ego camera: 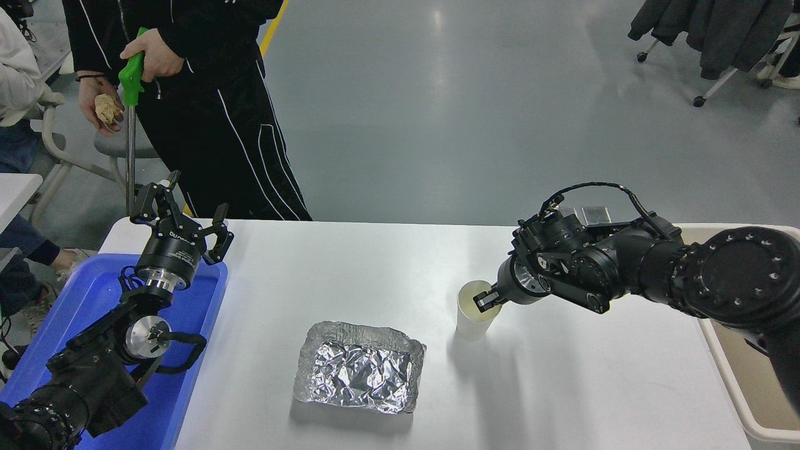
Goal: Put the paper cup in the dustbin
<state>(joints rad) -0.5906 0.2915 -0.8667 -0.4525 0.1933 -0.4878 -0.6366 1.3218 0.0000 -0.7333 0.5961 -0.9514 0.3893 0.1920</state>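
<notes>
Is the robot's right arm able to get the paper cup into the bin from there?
Probably yes. The right pincer is already at the paper cup's rim, and the bin sits open beside the table with nothing between.
</notes>
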